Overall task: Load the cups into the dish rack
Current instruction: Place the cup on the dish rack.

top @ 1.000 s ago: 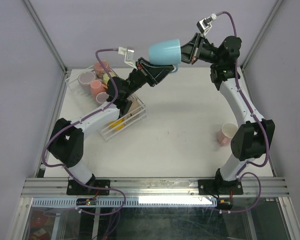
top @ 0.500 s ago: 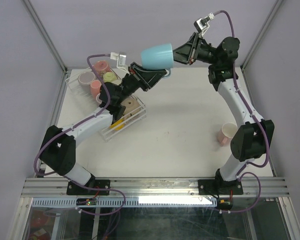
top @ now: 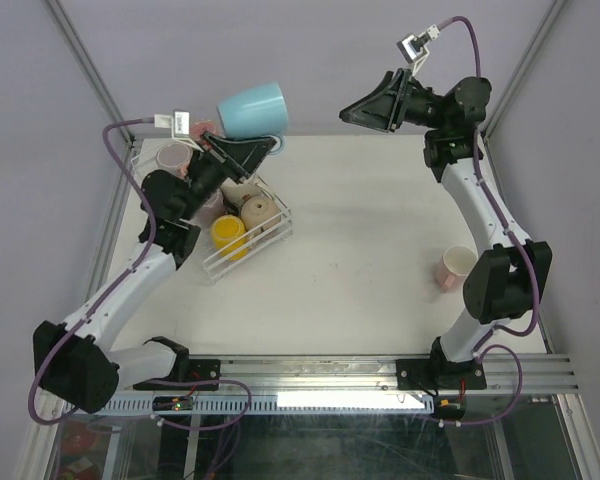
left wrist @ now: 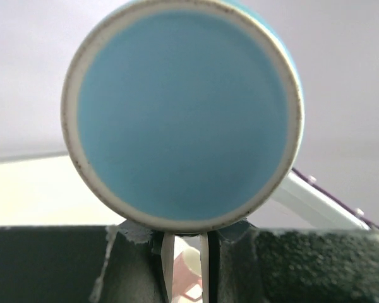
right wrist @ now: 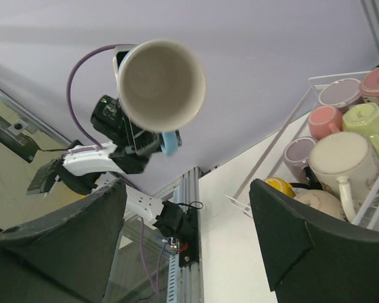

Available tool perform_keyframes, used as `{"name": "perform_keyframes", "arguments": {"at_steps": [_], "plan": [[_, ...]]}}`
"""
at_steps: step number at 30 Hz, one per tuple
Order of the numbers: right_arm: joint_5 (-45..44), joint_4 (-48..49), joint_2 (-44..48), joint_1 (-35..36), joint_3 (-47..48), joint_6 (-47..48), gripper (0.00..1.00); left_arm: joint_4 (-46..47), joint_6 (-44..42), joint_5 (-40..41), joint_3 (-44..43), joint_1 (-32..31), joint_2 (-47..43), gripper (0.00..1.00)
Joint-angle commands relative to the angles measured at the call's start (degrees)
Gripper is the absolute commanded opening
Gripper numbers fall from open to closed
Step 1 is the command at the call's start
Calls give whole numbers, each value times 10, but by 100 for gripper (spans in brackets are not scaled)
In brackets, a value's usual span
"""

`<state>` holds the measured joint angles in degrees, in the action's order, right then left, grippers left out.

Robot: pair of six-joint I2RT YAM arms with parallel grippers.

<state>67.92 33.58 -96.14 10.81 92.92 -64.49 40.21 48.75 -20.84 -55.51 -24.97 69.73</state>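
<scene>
Right now gripping the blue cup (top: 250,108) by its handle with the left pincer (top: 248,150), clamped narrow on it, high in the air over the far end of the rack (top: 283,228) at the far left of the counter (top: 360,230); tipped on its side up there, mouth to the right, base back toward the wrist. Holding nothing with the right pincer (top: 355,112), spread wide and raised at the far side, right of middle, well apart from the cup. Several cups (top: 227,232) in the rack already, yellow, beige and pink among them; one pink cup (top: 453,267) out on the counter at the near right. Likely trouble from here: a swing or slip of the cup about so thin a hold on the handle, with all its weight off to one side; a knock against the cups below on the way down, given so crowded a rack; a clash of the two arms, both high at the far side. From the left wrist, mostly the round blue base, filling much of the picture, with the fingers (left wrist: 139,265) close together beneath it and a little of the scene beyond. From the right wrist, by contrast, the cream inside of the mouth, a bit of blue handle at the grip, and the packed rack off to the right. From above, the height over the rack and the pink cup left to fetch.
</scene>
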Motion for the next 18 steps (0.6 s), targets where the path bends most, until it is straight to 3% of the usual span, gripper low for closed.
{"name": "perform_keyframes", "arguments": {"at_steps": [1,7,8,9,14,18], "plan": [[18,-35,42,-28,-8,64,81,-224,-14,91,-31,42,-97,0],[18,-226,60,-45,-14,64,81,-593,-50,270,-123,59,-146,0],[-7,-256,61,-46,-13,254,81,-634,-55,293,-140,63,-143,0],[-19,-281,62,-46,-13,321,82,-675,-65,315,-158,66,-137,0],[-38,-348,57,-46,-14,392,82,-838,-106,392,-254,84,-76,0],[-53,-359,57,-48,-21,406,81,-883,-130,408,-277,117,-37,0]]}}
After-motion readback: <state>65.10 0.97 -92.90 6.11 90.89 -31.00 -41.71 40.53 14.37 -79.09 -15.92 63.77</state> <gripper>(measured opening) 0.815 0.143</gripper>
